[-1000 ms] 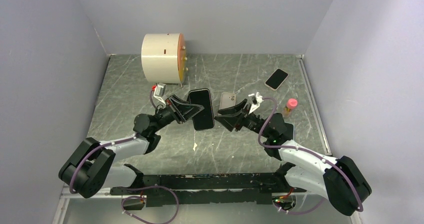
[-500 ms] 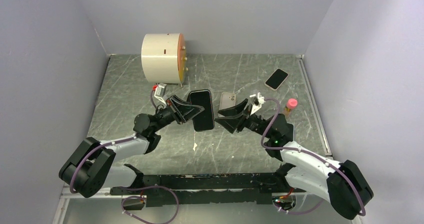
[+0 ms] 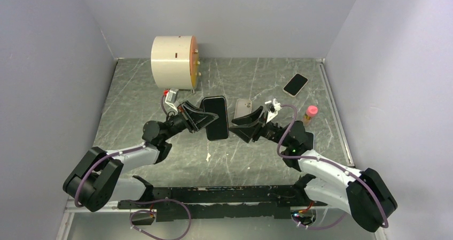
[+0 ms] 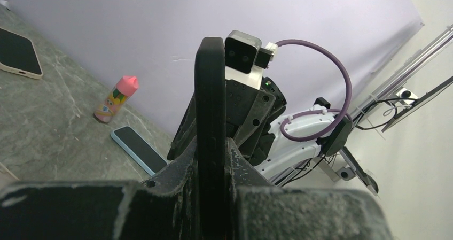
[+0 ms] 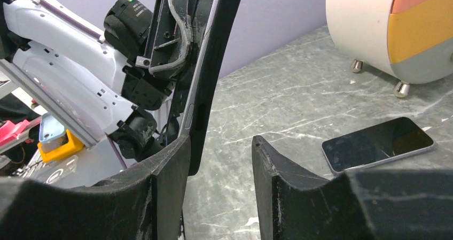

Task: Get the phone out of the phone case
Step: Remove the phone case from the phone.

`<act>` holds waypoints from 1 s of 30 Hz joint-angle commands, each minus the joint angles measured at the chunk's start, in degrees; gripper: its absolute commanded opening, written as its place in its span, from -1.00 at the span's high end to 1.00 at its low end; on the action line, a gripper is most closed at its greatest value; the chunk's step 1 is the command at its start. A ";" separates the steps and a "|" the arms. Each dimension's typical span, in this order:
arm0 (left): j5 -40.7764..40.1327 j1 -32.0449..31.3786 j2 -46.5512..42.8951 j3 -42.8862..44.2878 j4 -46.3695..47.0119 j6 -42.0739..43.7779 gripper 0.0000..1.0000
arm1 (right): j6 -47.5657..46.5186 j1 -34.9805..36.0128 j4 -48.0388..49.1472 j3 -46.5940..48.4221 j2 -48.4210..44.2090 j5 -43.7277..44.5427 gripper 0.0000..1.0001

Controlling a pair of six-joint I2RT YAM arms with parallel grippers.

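Observation:
My left gripper (image 3: 202,120) is shut on the black phone case (image 3: 215,117) with the phone in it and holds it on edge above the table's middle. In the left wrist view the case (image 4: 210,106) rises edge-on between the fingers (image 4: 243,162). My right gripper (image 3: 241,124) stands open just right of it. In the right wrist view the phone's silver rim (image 5: 188,120) and the dark case (image 5: 211,74) sit by the tip of the left finger (image 5: 170,176). Whether they touch I cannot tell. The right gripper (image 5: 220,150) has only table showing in most of its gap.
A loose phone (image 3: 244,107) lies on the table behind the right gripper, and another phone (image 3: 295,84) lies at the back right. A pink-capped bottle (image 3: 310,113) stands near the right wall. A white drum (image 3: 173,61) sits at the back left.
The right gripper has shifted very slightly left towards the held case. The left gripper and case have stayed still.

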 commanded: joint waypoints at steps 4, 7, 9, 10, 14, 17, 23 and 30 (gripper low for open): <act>3.69 -1.02 0.44 4.41 6.49 0.09 0.95 | -1.85 -0.02 -1.46 3.55 1.08 -0.07 0.04; 4.86 -1.82 1.33 5.24 6.49 0.50 0.95 | -1.95 -0.02 -1.89 4.52 2.57 -1.90 0.04; 5.10 -2.44 1.61 5.44 6.56 1.21 0.95 | -1.68 -0.03 -1.41 4.93 3.56 -2.62 0.05; 5.15 -2.64 1.73 5.48 6.50 1.40 0.95 | -1.51 -0.03 -0.91 5.04 3.91 -3.01 0.05; 6.54 -2.77 2.18 6.40 6.49 1.53 0.95 | -1.28 -0.02 -0.53 5.44 4.90 -3.72 0.05; 7.80 -3.22 3.25 7.18 6.50 1.26 0.95 | -1.27 -0.03 -0.07 5.71 5.36 -3.78 0.05; 8.29 -4.20 5.00 7.90 6.56 1.83 0.95 | -0.01 -0.08 3.42 7.17 7.10 -6.39 0.05; 6.44 -2.16 2.65 4.75 2.25 6.03 0.95 | 1.64 -0.02 6.84 6.96 6.44 -11.00 0.03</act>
